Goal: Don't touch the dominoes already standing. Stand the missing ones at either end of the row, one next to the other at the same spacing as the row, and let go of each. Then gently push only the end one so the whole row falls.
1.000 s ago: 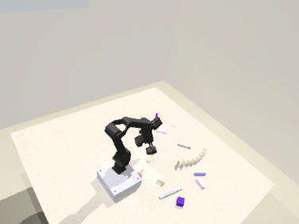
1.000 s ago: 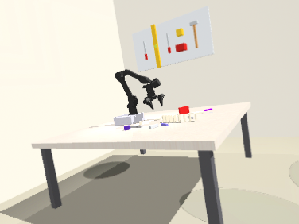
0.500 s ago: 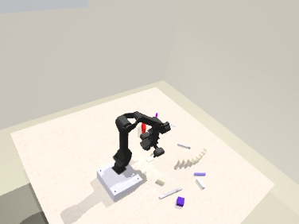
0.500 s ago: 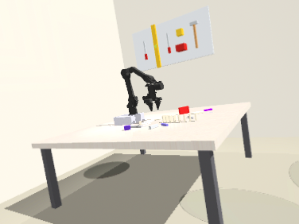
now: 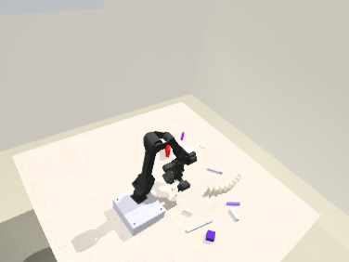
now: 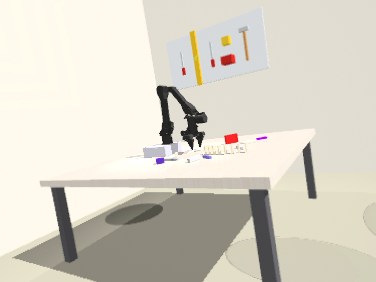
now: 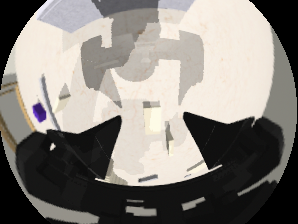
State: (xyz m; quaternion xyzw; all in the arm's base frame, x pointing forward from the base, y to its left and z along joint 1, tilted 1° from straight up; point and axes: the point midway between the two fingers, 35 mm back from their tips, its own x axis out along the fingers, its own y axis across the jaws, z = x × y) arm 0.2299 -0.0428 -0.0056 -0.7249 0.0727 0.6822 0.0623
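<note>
A curved row of cream dominoes (image 5: 215, 190) (image 6: 205, 149) stands to the right of the arm; part of it shows low in the wrist view, beside the left finger. My gripper (image 5: 176, 182) (image 6: 196, 145) is open and points down, short of the row. In the wrist view a loose cream domino (image 7: 152, 121) appears between the fingertips, with nothing gripped. A second, narrow-looking loose piece (image 7: 170, 145) is just right of it. Another loose domino (image 5: 187, 213) (image 7: 62, 103) lies nearer the base. Whether the two pieces under the gripper stand or lie is hard to tell.
A red block (image 5: 168, 150) (image 6: 231, 138) is behind the gripper. A purple cube (image 5: 211, 236) (image 6: 160, 160) (image 7: 39, 112), a long pale rod (image 5: 200, 226), a blue bar (image 5: 233, 203) (image 6: 207, 157) and a white bar (image 5: 234, 215) (image 6: 193, 159) lie in front. A grey bar (image 5: 214, 170) lies behind the row.
</note>
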